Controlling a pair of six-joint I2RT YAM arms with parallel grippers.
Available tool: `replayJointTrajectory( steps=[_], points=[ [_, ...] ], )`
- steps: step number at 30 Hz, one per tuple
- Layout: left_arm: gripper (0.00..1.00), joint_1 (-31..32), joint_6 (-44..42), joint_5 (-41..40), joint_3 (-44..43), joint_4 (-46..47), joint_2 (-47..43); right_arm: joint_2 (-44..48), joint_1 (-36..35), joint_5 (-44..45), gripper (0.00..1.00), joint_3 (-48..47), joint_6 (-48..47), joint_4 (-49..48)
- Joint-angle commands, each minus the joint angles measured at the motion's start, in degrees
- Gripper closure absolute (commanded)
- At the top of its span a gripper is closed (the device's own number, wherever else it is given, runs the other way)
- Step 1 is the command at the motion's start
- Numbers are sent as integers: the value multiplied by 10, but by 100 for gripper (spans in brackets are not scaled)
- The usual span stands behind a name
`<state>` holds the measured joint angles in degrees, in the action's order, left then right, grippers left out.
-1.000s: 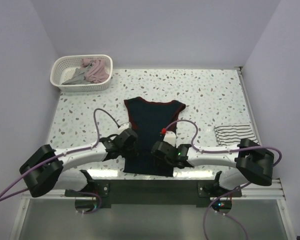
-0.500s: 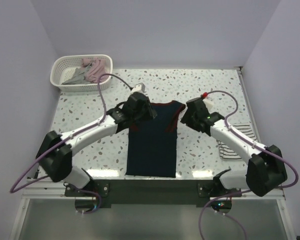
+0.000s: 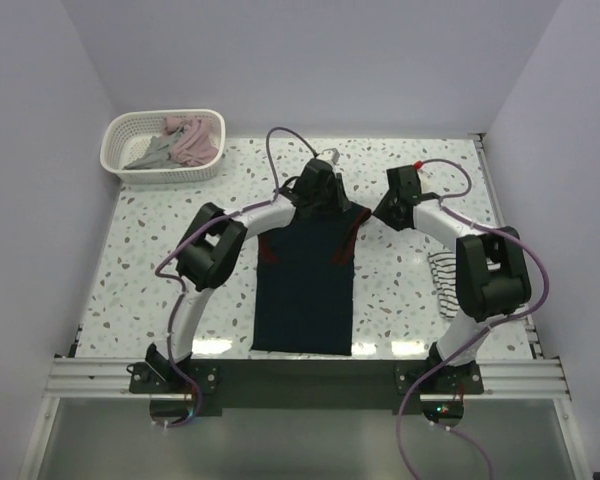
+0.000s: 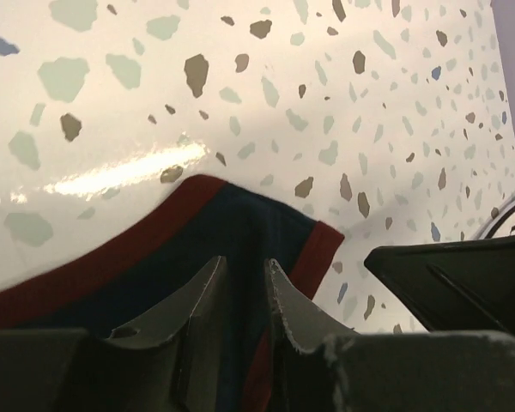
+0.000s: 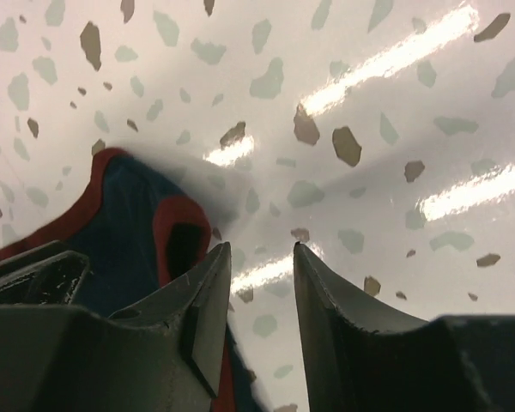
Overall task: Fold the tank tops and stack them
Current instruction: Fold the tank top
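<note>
Bright, even o/h light; glare streaks on table [image 5: 386, 60] in both wrist views, near fingers [image 4: 197, 318] soft-focus; top view sharp.

Top camera looks down; wrist cameras closely share the navy top [image 3: 305, 290].

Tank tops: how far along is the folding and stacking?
Done: striped top looks folded at the right edge. In hand: navy top lies flat, unfolded; left tool and right tool at its far straps, right one open. Left: fold it, stack it, then tops in the basket.
</note>
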<state>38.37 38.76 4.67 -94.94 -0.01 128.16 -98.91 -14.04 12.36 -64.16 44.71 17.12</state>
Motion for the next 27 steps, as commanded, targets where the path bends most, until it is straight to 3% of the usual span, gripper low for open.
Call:
replayJointTrajectory(
  steps=[1,12,27],
  points=[
    [71,-4,-26,33,-60,40,33,-13,20,-14,62,-30,15,-46],
    [73,-4,-1,59,-94,53,98,-77,25,-77,74,-55,35,-87],
    [75,-4,15,88,-92,72,100,-130,-5,-123,76,-118,89,-119]
  ],
)
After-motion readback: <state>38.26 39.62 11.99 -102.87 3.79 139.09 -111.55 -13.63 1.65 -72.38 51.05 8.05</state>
